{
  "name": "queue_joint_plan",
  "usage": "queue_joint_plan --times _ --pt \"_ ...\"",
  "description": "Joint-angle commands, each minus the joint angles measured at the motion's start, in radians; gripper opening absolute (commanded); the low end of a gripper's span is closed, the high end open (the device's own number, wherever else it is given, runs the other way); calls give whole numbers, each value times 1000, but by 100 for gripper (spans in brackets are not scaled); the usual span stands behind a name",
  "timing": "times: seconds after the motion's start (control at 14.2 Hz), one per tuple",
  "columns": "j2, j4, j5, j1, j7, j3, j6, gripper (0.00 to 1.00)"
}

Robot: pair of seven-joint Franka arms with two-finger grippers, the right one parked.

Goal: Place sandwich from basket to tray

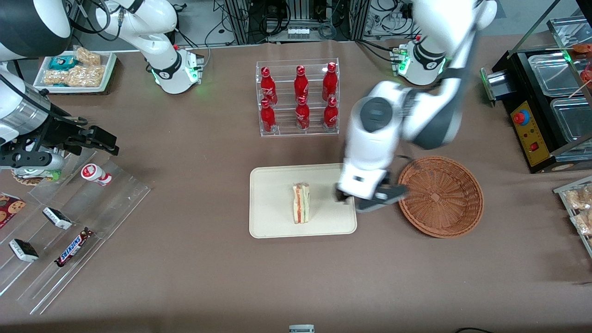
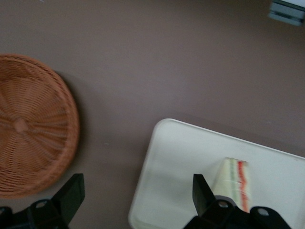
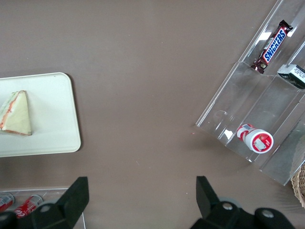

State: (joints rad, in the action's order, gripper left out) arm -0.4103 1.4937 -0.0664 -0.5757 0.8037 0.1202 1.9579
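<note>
The sandwich (image 1: 301, 203) stands on its edge on the cream tray (image 1: 273, 217), its red, orange and green filling facing up. It also shows in the left wrist view (image 2: 236, 181) on the tray (image 2: 181, 162), and in the right wrist view (image 3: 15, 114). The wicker basket (image 1: 440, 196) lies empty beside the tray, toward the working arm's end; it shows in the left wrist view too (image 2: 31, 126). My left gripper (image 1: 370, 196) is open and empty, above the tray's edge nearest the basket, apart from the sandwich.
A clear rack of red cola bottles (image 1: 298, 98) stands farther from the front camera than the tray. Clear stepped racks with snack bars (image 1: 69, 231) lie toward the parked arm's end. A black machine (image 1: 541, 106) and snack packets (image 1: 580, 208) sit at the working arm's end.
</note>
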Motion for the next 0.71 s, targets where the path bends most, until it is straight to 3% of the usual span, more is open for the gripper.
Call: queue_joint_plan --times 0.0,0.35,0.64 --pt "82 65 20 115 -174 -11 -63 100" --pt "188 65 22 328 -495 -11 -186 100" --pt "275 65 22 416 -754 -11 -318 100"
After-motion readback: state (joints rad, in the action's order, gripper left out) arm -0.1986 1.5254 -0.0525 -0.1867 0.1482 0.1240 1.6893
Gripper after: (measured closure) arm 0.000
